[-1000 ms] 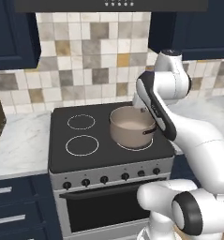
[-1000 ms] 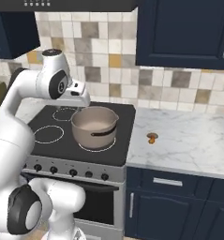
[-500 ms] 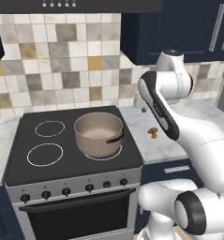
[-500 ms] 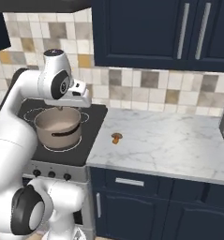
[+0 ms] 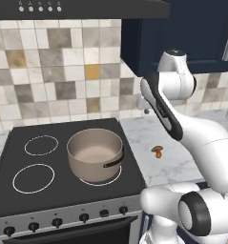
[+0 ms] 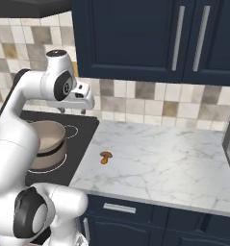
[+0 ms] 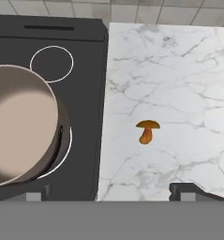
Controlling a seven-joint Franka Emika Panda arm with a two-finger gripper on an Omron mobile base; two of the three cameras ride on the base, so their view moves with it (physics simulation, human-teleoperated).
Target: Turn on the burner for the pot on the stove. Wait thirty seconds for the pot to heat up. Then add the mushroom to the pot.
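Mushroom (image 7: 147, 131): lies on its side on the marble counter (image 7: 179, 93), centre right of the hand view. Its long axis runs up and down the frame, orange-brown cap toward the top and orange-brown stem pointing at the bottom edge.
Mushroom, base views: right of centre in the left base view (image 5: 157, 151), near the stove's (image 5: 63, 190) right edge; left of centre in the right base view (image 6: 105, 157).
Pot (image 5: 95, 154): upright on the front right ring of the black glass, open and pale inside; its dark handle points toward the lower right of the left base view. In the hand view it sits at the left edge (image 7: 19, 126).
Pincer (image 6: 72, 110): hangs high over the line where stove meets counter, upper left of the right base view. Its tips sit wide apart at the bottom corners of the hand view, holding nothing.
Pot and mushroom: well apart.
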